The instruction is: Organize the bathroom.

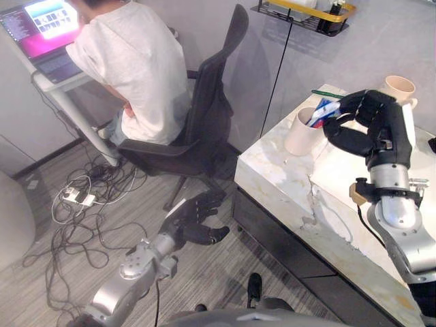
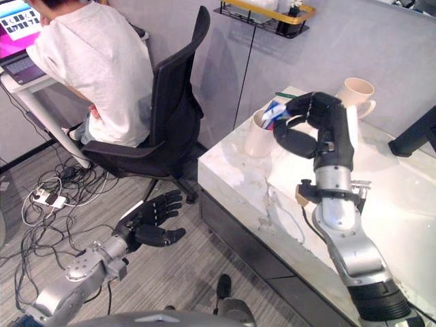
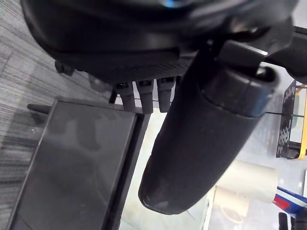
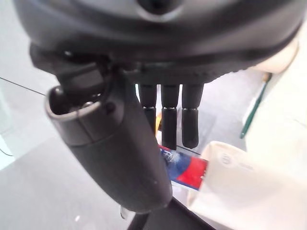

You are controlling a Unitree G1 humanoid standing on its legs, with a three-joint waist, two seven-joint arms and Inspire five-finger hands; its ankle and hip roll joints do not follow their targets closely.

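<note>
Two robot hands are in play, and only the right robot hand (image 2: 315,121) is engaged: it is raised over the far corner of the marble surface (image 2: 238,178), fingers curled over and thumb closed beneath, pinching a toothpaste tube (image 2: 274,113) coloured blue, red and white. That tube sits directly at the fingertips, on the side of the hand toward the wall and chair, with its free end inside the mouth of the nearer beige cup (image 2: 258,137). Its long axis slants clearly downward from the hand into the cup; whether its tip already touches the bottom cannot be confirmed. In my judgement the coming move turns on this: the tube is already end-down in the opening, so it can be released. Just beyond the hand lies a green toothbrush (image 1: 325,93) flat on the surface, and past that stands a second cup with a handle (image 2: 358,95). The left robot hand (image 2: 152,218) hangs low over the floor beside the cabinet, fingers spread and relaxed, grasping nothing, well apart from the cup. A person (image 1: 129,61) sits in the office chair (image 1: 211,109) beyond.
</note>
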